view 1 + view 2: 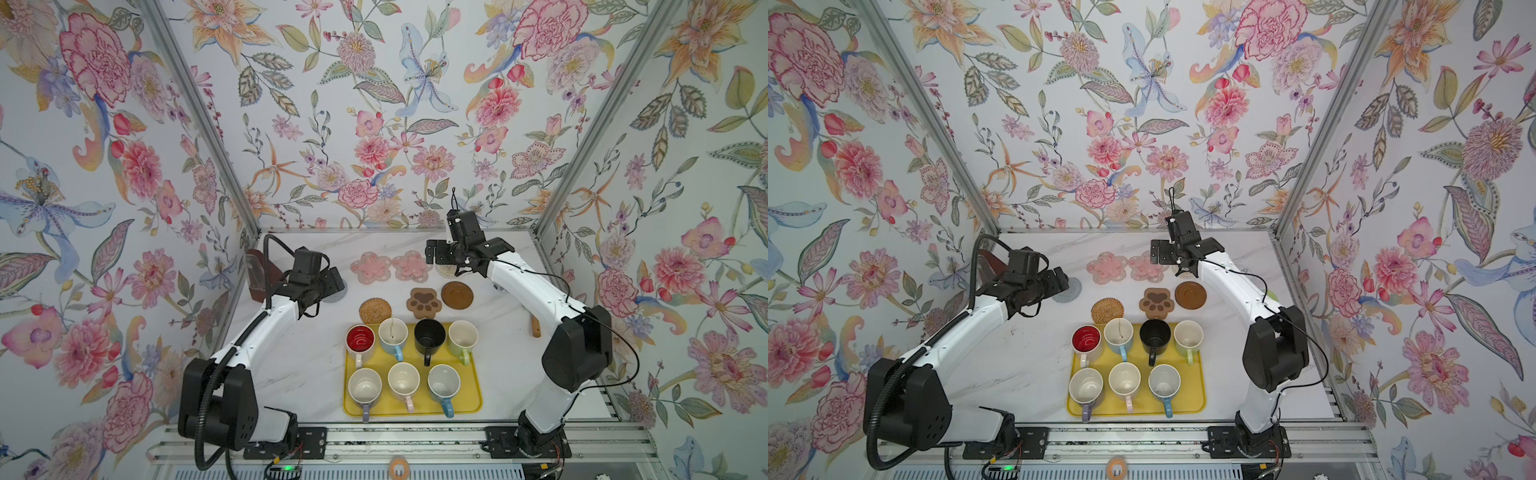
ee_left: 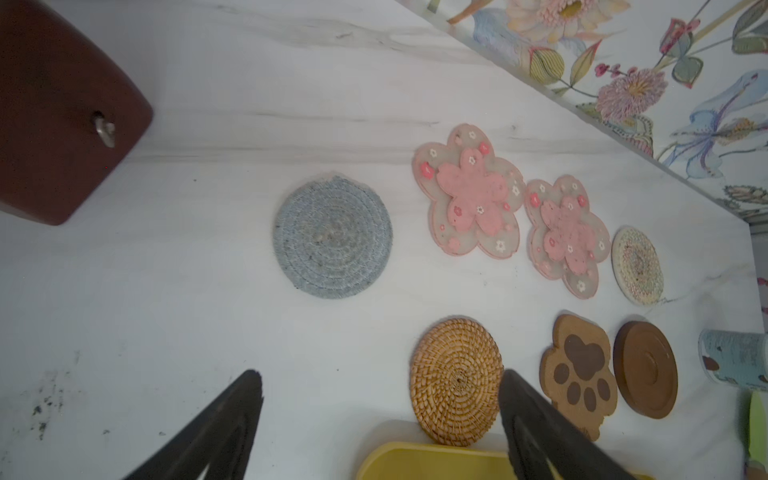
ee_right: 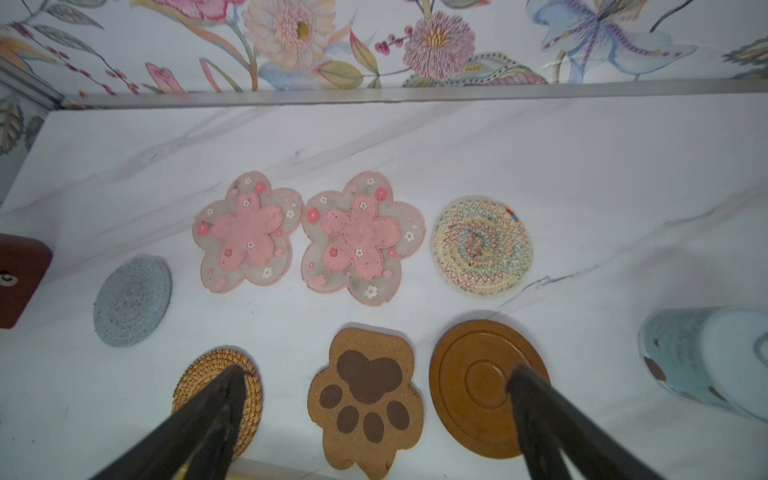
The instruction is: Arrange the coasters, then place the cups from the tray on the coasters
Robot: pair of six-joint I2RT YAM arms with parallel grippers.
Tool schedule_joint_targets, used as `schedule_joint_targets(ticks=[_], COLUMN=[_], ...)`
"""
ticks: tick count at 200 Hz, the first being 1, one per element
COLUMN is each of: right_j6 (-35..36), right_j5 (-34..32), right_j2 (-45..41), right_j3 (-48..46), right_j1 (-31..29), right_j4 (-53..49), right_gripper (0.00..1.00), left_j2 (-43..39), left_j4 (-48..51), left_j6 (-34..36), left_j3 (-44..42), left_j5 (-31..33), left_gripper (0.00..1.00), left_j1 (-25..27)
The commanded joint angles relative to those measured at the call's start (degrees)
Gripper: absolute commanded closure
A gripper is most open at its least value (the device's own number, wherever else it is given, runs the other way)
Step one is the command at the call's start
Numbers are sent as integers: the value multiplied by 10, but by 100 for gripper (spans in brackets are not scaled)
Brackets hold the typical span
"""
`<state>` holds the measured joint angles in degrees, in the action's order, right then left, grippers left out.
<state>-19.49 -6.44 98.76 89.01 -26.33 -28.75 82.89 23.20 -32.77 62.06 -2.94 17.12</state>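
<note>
Seven coasters lie flat on the marble table. The far row holds a grey woven one (image 2: 332, 237), two pink flowers (image 3: 247, 235) (image 3: 361, 243) and a pale woven one (image 3: 482, 245). Nearer lie the tan rattan one (image 1: 375, 311), the brown paw (image 1: 424, 304) and the dark wooden round (image 1: 457, 294). The yellow tray (image 1: 471, 390) carries seven cups, among them the red-inside one (image 1: 360, 338) and the black one (image 1: 429, 333). My left gripper (image 2: 380, 376) hangs open and empty above the table near the rattan coaster. The right gripper (image 3: 378, 370) is open and empty over the paw coaster.
A dark brown wooden block (image 1: 259, 274) stands at the far left corner. A small white-blue jar (image 3: 706, 361) lies right of the wooden coaster. A short wooden stick (image 1: 535, 326) rests by the right arm. Floral walls close three sides.
</note>
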Motion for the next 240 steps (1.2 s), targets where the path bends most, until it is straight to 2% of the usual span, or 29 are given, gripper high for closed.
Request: schedule_joint_targets(ticks=[1, 48, 87, 161, 196, 240], right_j6=[-26, -46, -49, -51, -53, -53], right_j5=[9, 22, 24, 29, 33, 36], right_j2=[-13, -59, -79, -105, -107, -108], right_j3=[-57, -126, -155, -189, -194, -196], right_j1=[16, 45, 56, 70, 73, 77], right_j4=[26, 52, 63, 75, 78, 79], right_gripper=[1, 1, 1, 1, 1, 1], left_j2=[44, 147, 195, 276, 295, 316], left_j4=[50, 105, 104, 101, 107, 120], left_j6=[1, -10, -21, -29, -34, -33], left_j3=[43, 124, 139, 177, 187, 199], left_j5=[11, 12, -3, -16, -15, -15], left_gripper=[13, 19, 23, 29, 37, 41], left_j1=[42, 108, 134, 141, 141, 142])
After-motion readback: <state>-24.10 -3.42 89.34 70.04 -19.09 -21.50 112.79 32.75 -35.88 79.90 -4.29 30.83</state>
